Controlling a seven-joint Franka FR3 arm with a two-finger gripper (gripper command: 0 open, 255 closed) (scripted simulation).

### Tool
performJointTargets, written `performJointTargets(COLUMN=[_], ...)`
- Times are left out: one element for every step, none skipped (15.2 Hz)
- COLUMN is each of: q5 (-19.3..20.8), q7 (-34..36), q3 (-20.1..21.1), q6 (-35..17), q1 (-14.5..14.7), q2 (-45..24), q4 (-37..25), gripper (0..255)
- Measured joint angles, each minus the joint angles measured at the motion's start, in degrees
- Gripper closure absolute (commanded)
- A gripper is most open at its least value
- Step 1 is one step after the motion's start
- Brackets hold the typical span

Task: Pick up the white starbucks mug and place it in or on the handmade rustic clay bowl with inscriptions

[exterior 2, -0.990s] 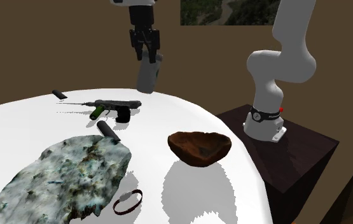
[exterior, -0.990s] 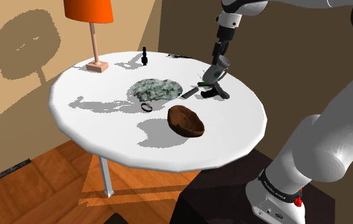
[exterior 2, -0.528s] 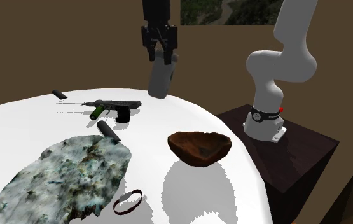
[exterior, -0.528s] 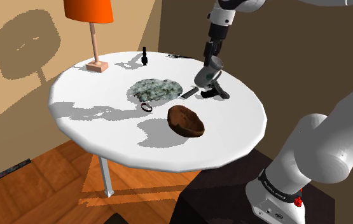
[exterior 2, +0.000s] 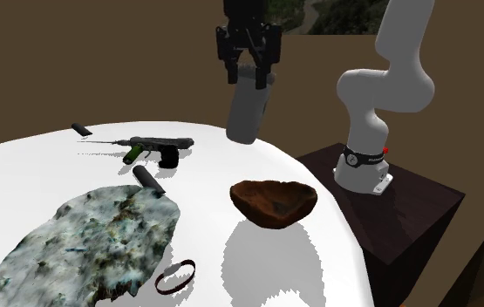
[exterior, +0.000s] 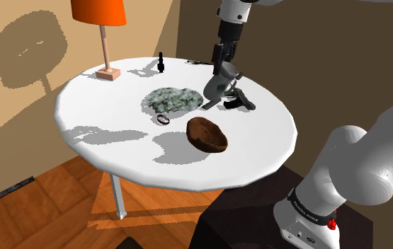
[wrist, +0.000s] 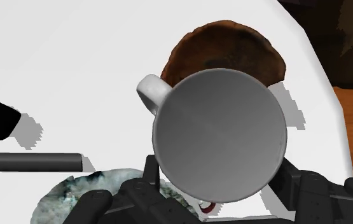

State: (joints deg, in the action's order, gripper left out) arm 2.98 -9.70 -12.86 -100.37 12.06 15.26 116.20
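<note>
The black gripper [exterior 2: 250, 73] hung above the round white table [exterior: 113, 145], its two fingers clamped on the upper end of the pale grey mug [exterior 2: 248, 110]; the mug dangled below them, clear of the tabletop and tilted a little off upright; in the shoulder view the mug [exterior: 214, 85] showed in front of a dark tool on the table, between the mottled grey-green slab [exterior: 173, 98] and that tool; the brown clay bowl [exterior: 207, 134] sat on the table nearer the stand, apart from the mug and with nothing in it; in the second exterior view the bowl [exterior 2: 274, 202] lay lower and to the right of the hanging mug; seen along the gripper, the mug [wrist: 219, 143] showed a round grey face with its handle sticking out to one side, and the bowl [wrist: 227, 39] lay beyond it, partly covered by the mug's outline; a dark tool with a green part [exterior 2: 148, 146] rested on the table on the second exterior view's left of the mug; a short dark cylinder [exterior 2: 145, 175] lay just beside the slab's edge; a small dark ring [exterior 2: 175, 276] lay close by the slab's near edge; a lamp with an orange shade [exterior: 99, 12] stood at the table's far side in the shoulder view
</note>
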Motion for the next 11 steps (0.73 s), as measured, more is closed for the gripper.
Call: performJointTargets(q5=[-0.2, -0.5, -0.8, -1.0, -1.3, -1.5, -1.5, -1.6, -1.6, -1.6, -1.6], q7=[1.5, 2.8, 4.3, 5.3, 7.1, 7.9, 8.3, 8.6, 8.7, 8.7, 8.7], q3=[1.0, 1.8, 2.8, 3.5, 4.7, 5.2, 5.4, 5.6, 5.6, 5.6, 5.6], q6=[0.2, 0.1, 0.4, 0.6, 1.1, 0.8, 0.1, -0.7, -1.4, -2.2, -2.9], q1=[0.6, 1.1, 1.7, 2.1, 2.9, 3.2, 3.3, 3.4, 3.4, 3.5, 3.5], q2=[0.3, 0.2, 0.2, 0.1, 0.2, 0.1, 0.1, 0.0, 0.2, 0.0, 0.0], q4=[0.1, 0.2, 0.0, -0.5, -0.8, -0.6, 0.2, 0.9, 1.7, 2.4, 3.1], gripper=[255, 255, 255, 255, 255, 255, 255, 255, 255, 255, 255])
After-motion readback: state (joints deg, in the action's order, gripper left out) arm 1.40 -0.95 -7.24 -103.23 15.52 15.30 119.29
